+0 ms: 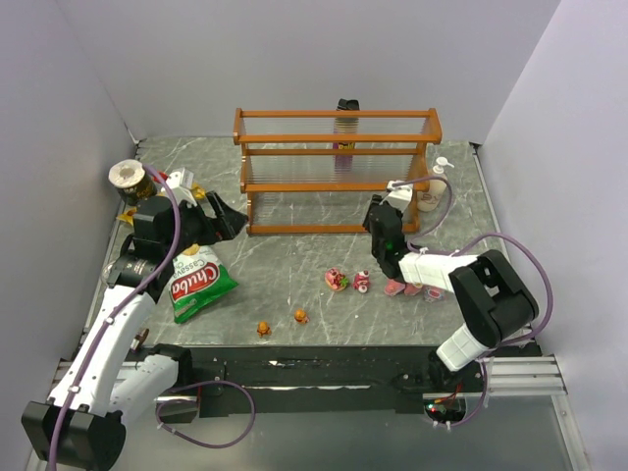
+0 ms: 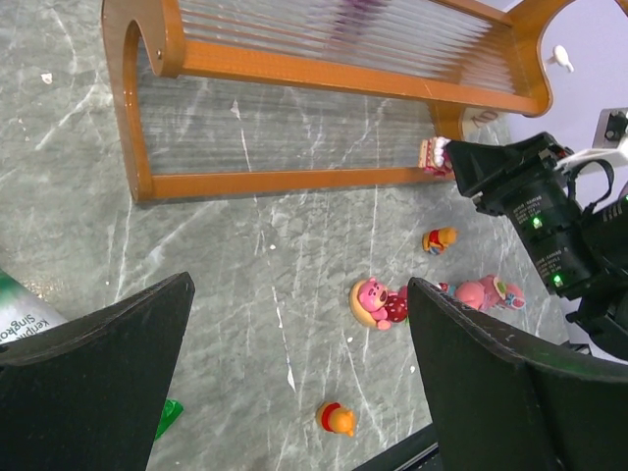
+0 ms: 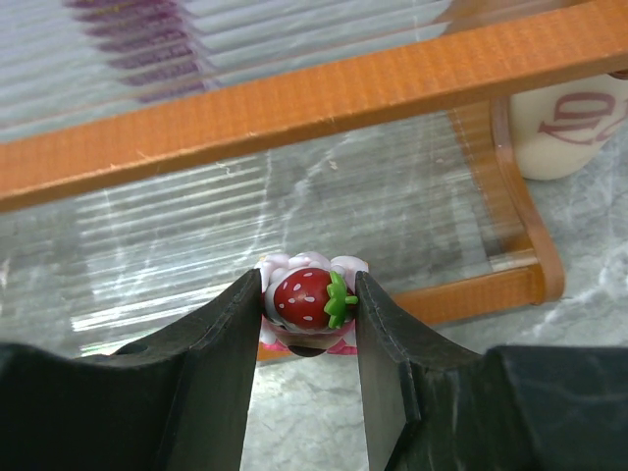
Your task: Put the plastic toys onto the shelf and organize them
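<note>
The shelf (image 1: 339, 138) stands at the back centre, its tiers bare; it also shows in the left wrist view (image 2: 294, 69) and the right wrist view (image 3: 294, 108). My right gripper (image 1: 377, 210) is shut on a pink toy with a red strawberry (image 3: 309, 299), held just in front of the shelf's bottom tier near its right end; that toy also shows in the left wrist view (image 2: 433, 155). Pink toys (image 1: 338, 281) (image 1: 361, 284) (image 1: 395, 287) and two orange toys (image 1: 263, 329) (image 1: 300, 315) lie on the table. My left gripper (image 1: 224, 218) is open and empty by the shelf's left end, above the table (image 2: 294, 324).
A green chip bag (image 1: 196, 285) lies beside the left arm. A can (image 1: 128, 177) stands at the far left. A cream pump bottle (image 1: 430, 191) stands by the shelf's right end, also in the right wrist view (image 3: 564, 128). A dark object (image 1: 346, 106) stands behind the shelf.
</note>
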You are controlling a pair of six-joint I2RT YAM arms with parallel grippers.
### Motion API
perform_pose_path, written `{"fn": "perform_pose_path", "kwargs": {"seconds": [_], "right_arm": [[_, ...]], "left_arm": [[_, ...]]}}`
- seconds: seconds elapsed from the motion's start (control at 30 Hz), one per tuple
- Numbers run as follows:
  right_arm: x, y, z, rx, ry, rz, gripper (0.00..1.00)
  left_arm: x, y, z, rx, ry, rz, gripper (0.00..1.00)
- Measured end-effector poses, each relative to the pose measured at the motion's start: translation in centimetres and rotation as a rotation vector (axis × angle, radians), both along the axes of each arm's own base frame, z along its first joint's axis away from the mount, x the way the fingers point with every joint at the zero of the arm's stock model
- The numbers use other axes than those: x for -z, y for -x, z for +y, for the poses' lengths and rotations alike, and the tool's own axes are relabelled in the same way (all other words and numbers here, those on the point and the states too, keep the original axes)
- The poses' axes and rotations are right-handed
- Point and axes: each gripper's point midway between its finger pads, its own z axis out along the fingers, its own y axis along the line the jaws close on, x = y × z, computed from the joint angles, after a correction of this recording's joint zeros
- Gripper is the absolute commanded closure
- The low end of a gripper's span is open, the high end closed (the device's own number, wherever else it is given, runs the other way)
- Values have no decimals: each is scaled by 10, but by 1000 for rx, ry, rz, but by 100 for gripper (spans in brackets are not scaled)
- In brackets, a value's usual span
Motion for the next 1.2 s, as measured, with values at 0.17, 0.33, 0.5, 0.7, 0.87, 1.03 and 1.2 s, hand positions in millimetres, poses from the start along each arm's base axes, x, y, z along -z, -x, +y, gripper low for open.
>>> {"fn": "perform_pose_path", "kwargs": {"seconds": [0.17,0.33,0.5,0.7,0.87,1.03,1.2], "right_arm": [[-1,-7,5,6,-22,6,100],[5,-13,10,19,-37,52,100],[5,-15,10,48,-66,71,100],[12,-28,15,86,-100,112,100],[19,-36,22,129,-148,173,100],[27,-30,20,176,-193,205,96],[25,-29,16,216,-213,219,95]], "left_arm": [[-1,2,-3,8,-1,-3,4],[-3,4,-6,19,0,-10,4],[-4,6,-9,28,4,-13,4],[-6,11,-11,48,11,-14,4],[-13,15,-13,58,16,-31,4],[-15,19,-18,81,22,-35,4],[-16,21,-20,97,33,-31,4]]}}
